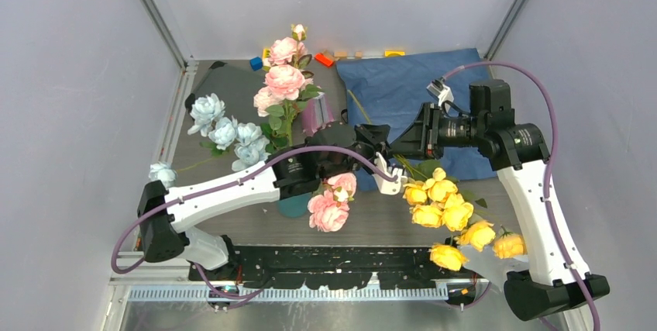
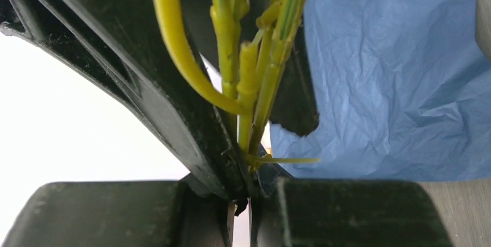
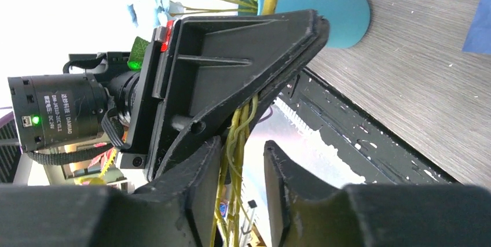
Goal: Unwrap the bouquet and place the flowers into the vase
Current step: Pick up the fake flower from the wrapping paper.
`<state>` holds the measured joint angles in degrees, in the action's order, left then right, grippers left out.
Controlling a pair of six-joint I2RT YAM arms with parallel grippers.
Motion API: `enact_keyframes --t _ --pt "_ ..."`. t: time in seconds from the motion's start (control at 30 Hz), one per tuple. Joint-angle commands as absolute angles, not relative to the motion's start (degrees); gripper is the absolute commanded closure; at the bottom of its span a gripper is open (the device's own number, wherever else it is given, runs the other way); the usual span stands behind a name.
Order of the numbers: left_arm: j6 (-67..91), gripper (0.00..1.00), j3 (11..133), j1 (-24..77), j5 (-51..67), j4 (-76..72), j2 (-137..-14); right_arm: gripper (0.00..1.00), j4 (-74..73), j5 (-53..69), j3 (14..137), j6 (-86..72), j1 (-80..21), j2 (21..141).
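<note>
Yellow flowers [image 1: 449, 215] hang in air above table [image 1: 387, 226], right of middle. Long way slants: blooms toward near right, stems [image 2: 249, 85] point far-left to middle, where both arms meet. Left arm is held high, stretched from left base over teal vase [image 1: 294, 205] to middle. Left fingers [image 2: 250, 192] almost shut, pinching stems tight. Right arm goes up from base, bends, reaches left. Right fingers [image 3: 243, 143] part open, stems run loose between, gap showing. Blue paper [image 1: 403, 91] lies flat behind.
</note>
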<state>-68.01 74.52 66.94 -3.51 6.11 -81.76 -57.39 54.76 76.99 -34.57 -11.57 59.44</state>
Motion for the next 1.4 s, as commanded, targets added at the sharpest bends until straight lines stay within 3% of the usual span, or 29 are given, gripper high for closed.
enact_keyframes --t 0.0,0.13,0.33,0.6,1.37 --pt "-68.46 1.0 73.47 67.18 -4.08 0.35 -79.26 0.54 -54.32 50.0 80.91 -35.25 -11.87 59.75" --pt "-68.13 1.0 72.82 67.21 -4.64 -1.61 -79.0 0.32 -53.48 42.54 83.31 -34.82 -11.78 59.43" --pt "-65.44 1.0 73.6 67.06 -5.17 -0.3 -78.55 0.17 -51.8 23.02 88.36 -33.72 -11.79 57.31" --pt "-58.01 1.0 76.29 65.84 -5.45 4.75 -78.05 0.13 -39.61 11.38 87.97 -34.63 -11.82 50.56" --pt "-25.57 1.0 86.78 58.22 -1.68 16.69 -79.42 0.07 -12.64 14.94 74.5 -31.47 -11.78 32.53"
